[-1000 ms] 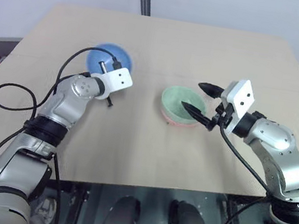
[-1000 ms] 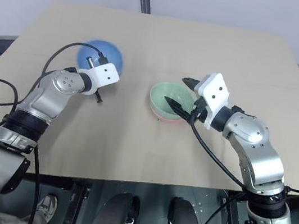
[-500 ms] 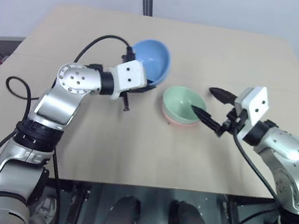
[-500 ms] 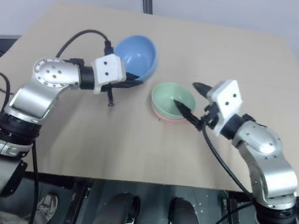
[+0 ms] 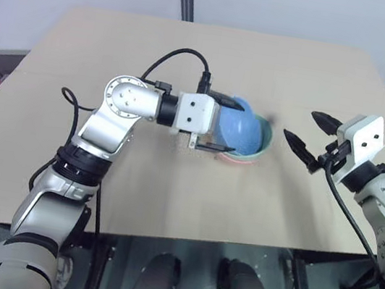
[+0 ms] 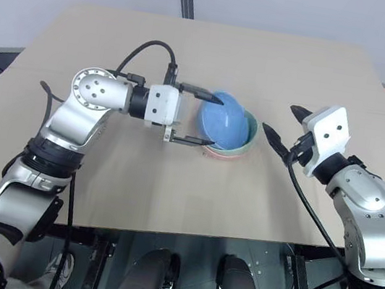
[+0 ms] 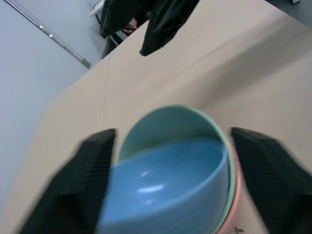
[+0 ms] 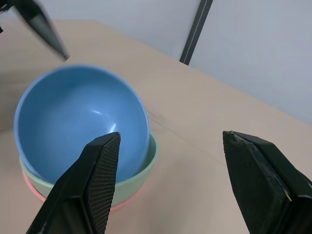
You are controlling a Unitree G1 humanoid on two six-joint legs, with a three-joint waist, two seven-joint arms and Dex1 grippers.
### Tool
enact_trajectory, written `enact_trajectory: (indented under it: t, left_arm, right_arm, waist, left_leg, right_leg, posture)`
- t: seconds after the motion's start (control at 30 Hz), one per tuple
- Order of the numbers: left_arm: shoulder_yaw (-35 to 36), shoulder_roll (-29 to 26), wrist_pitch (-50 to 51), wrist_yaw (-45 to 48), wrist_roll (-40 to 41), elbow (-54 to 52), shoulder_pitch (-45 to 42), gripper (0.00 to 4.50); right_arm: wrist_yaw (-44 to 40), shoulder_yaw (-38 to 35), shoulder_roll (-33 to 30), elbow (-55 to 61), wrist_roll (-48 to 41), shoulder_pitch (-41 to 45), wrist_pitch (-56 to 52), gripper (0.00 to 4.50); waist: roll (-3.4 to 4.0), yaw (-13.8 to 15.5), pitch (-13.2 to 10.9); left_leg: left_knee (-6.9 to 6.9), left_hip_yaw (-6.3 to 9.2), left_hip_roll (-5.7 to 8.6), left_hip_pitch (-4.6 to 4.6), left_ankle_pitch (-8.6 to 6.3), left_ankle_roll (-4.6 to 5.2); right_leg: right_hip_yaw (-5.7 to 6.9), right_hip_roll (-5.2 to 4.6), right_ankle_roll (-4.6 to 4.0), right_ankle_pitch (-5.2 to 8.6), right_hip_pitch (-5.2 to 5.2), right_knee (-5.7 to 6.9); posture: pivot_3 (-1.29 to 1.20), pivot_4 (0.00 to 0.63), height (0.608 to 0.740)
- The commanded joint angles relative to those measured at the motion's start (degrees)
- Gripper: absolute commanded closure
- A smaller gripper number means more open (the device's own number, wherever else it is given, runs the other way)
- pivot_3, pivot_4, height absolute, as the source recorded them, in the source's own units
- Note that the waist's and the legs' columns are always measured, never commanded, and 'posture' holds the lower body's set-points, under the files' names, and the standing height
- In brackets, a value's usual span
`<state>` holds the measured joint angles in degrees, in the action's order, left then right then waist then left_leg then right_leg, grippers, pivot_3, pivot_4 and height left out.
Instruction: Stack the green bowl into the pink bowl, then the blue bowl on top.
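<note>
The left gripper (image 6: 198, 118) has its jaws spread wide, one finger on either side of the blue bowl (image 6: 224, 121), gripping nothing. That bowl sits tilted in the green bowl (image 8: 141, 168), itself nested in the pink bowl (image 8: 34, 188), mid-table (image 6: 170, 192). Toward the right edge, the right gripper (image 6: 285, 125) is open and empty. No readable writing.

I picked the blue bowl (image 6: 223, 120) up off the table (image 6: 171, 185) on my left and carried it over. Now it sits tilted inside the green bowl (image 6: 250, 135). My left gripper (image 6: 206, 120) has let go, fingers wide apart. My right gripper (image 6: 286, 124) moved back, away from the bowls.
</note>
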<state>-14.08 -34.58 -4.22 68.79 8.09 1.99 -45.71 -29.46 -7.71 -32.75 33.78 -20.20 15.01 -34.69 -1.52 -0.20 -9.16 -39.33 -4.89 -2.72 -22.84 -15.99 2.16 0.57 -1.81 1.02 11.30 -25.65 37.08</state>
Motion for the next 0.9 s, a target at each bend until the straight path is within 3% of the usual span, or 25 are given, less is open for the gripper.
enact_trajectory:
  t: [0.03, 0.3, 0.4, 0.5, 0.53, 0.6, 0.67, 0.83, 0.9]
  left_arm:
    - [3.9, -1.7, 2.9, -2.7, 0.4, -1.8, -0.5, 0.02]
    - [14.9, -4.8, 22.3, -9.1, 11.1, -12.4, 8.1, 0.02]
    - [23.0, -2.2, 24.5, -17.3, 13.8, -16.8, 16.4, 0.02]
    - [26.3, -2.5, 30.2, -18.0, 18.3, -18.6, 24.2, 0.02]
    - [27.7, -2.7, 32.7, -17.9, 20.9, -19.7, 26.7, 0.00]
    - [29.4, -3.0, 33.0, -18.4, 21.9, -21.7, 31.5, 0.00]
    - [30.3, -3.2, 31.1, -20.5, 19.3, -23.4, 35.9, 0.00]
    - [35.5, -4.7, 33.1, -19.6, 23.9, -27.3, 45.2, 0.00]
    - [37.8, -6.1, 32.1, -20.2, 22.1, -28.4, 49.5, 0.00]
  right_arm:
    - [0.8, -0.7, 0.0, 2.2, 0.2, -0.2, 1.6, 0.92]
    - [-0.5, 1.0, 0.8, -0.6, -0.3, 0.0, 3.5, 0.92]
    - [-1.5, 1.5, 0.9, -2.0, -0.7, -0.8, 4.1, 0.92]
    - [-4.9, 1.6, -0.5, -3.3, -2.0, -2.5, 4.5, 0.92]
    - [-6.5, 1.1, -0.7, -3.6, -3.5, -3.4, 4.3, 0.46]
    - [-9.3, -0.2, -1.9, -4.2, -5.2, -5.2, 4.6, 0.02]
    - [-12.4, -1.5, -4.0, -5.1, -5.8, -7.7, 5.8, 0.02]
    - [-18.2, -6.2, -8.7, -6.3, -7.3, -13.7, 8.5, 0.02]
    - [-20.8, -10.5, -11.2, -6.8, -8.5, -17.3, 8.2, 0.02]
  waist:
    - [0.00, -0.1, 0.0]
    - [0.00, -0.7, 0.0]
    - [0.00, -0.6, 0.0]
    - [0.00, -0.5, 0.0]
    - [0.00, -0.5, 0.0]
    - [-0.01, -0.3, 0.0]
    - [-0.01, -0.2, 0.0]
    - [-0.01, -0.2, 0.0]
    - [-0.01, -0.2, 0.0]
  left_leg:
    - [0.00, 0.00, 0.00, 0.00, 0.00, 0.00]
    - [0.01, 0.28, -0.03, 0.05, 0.00, 0.00]
    - [0.01, 0.31, -0.06, 0.07, 0.00, 0.00]
    - [0.00, 0.33, -0.05, 0.07, 0.00, 0.00]
    - [0.01, 0.35, -0.06, 0.05, 0.00, -0.01]
    - [0.00, 0.38, -0.05, 0.05, 0.00, 0.00]
    - [0.00, 0.39, -0.03, 0.05, 0.00, 0.00]
    - [0.01, 0.39, -0.02, 0.08, -0.01, 0.01]
    - [0.01, 0.39, -0.05, 0.13, -0.01, 0.00]
  right_leg:
    - [-0.01, 0.00, 0.00, 0.00, 0.00, -0.01]
    - [-0.07, -0.01, 0.03, 0.01, 0.00, 0.00]
    - [-0.04, -0.03, 0.07, 0.04, 0.01, 0.02]
    - [-0.01, -0.05, 0.02, 0.01, 0.03, 0.04]
    - [0.01, -0.05, 0.02, 0.01, 0.03, 0.01]
    - [0.05, -0.07, 0.02, 0.01, 0.04, 0.02]
    - [0.06, -0.11, 0.03, 0.02, 0.06, 0.01]
    - [0.06, -0.12, 0.03, 0.07, 0.08, 0.00]
    - [0.06, -0.11, -0.08, 0.23, 0.09, 0.02]
  posture:
    - [0.00, 0.150, 0.740]
    - [0.00, 0.150, 0.740]
    - [0.00, 0.150, 0.740]
    - [0.00, 0.150, 0.740]
    - [0.00, 0.150, 0.740]
    - [0.00, 0.150, 0.740]
    - [0.00, 0.150, 0.740]
    - [0.00, 0.150, 0.740]
    - [0.00, 0.150, 0.740]
